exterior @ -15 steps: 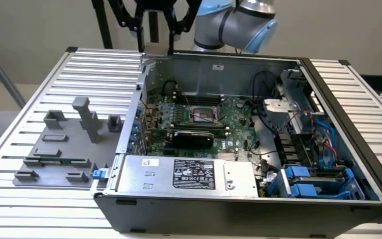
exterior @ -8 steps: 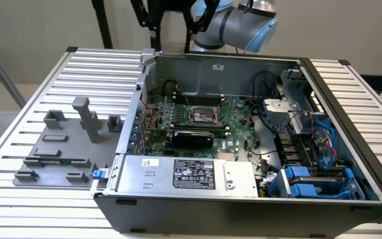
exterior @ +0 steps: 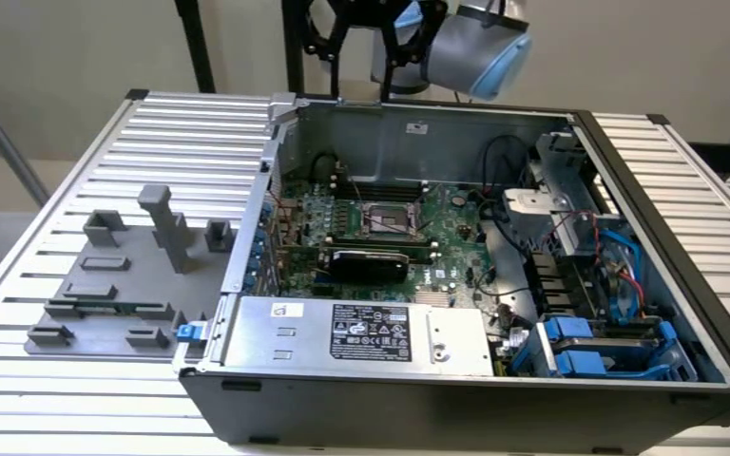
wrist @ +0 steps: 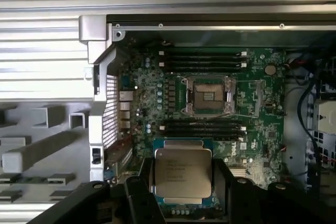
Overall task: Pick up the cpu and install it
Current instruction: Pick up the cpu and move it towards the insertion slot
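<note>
The cpu [wrist: 182, 174], a flat square chip with a silvery-grey top and printed lettering, sits between the two black fingers [wrist: 140, 184] of my gripper [wrist: 182, 187], which is shut on its sides. It hangs above the green motherboard [wrist: 257, 129] inside the open computer case. The empty cpu socket [wrist: 207, 95], with its metal frame, lies further along the board, apart from the chip. In the exterior view the socket [exterior: 391, 220] sits mid-board, and the arm's wrist [exterior: 473, 43] hovers high above the case's back wall.
Grey fixture blocks [exterior: 118, 275] stand on the slatted table at the exterior view's left. Inside the case are a black expansion card [exterior: 365, 263], a power supply [exterior: 365, 332], memory slots [wrist: 202, 61], cables and blue drive bays [exterior: 593, 347]. The case walls [exterior: 416, 128] surround the board.
</note>
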Controlling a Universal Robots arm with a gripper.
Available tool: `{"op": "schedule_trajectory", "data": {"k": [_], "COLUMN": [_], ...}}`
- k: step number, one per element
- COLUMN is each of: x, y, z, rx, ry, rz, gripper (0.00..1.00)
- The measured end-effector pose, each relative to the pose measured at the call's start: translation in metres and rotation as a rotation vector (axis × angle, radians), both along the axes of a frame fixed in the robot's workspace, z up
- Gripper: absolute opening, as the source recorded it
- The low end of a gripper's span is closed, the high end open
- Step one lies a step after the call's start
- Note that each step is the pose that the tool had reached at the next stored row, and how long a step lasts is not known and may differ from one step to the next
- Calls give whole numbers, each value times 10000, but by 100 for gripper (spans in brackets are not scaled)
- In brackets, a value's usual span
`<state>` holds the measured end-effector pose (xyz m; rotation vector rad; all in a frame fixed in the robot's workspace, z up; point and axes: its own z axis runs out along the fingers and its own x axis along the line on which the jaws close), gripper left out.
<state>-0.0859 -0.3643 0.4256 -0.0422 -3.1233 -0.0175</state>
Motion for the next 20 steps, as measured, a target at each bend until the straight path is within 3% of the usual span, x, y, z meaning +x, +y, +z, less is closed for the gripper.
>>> {"op": "schedule_trajectory", "data": {"k": [11, 15, 20], "x": [362, 452, 543], "y": [315, 358, 381], "z": [-200, -273, -364], "rx": [-1, 0, -1], "ry": [0, 0, 0], "rz": [0, 0, 0], "gripper": [55, 55, 55]}}
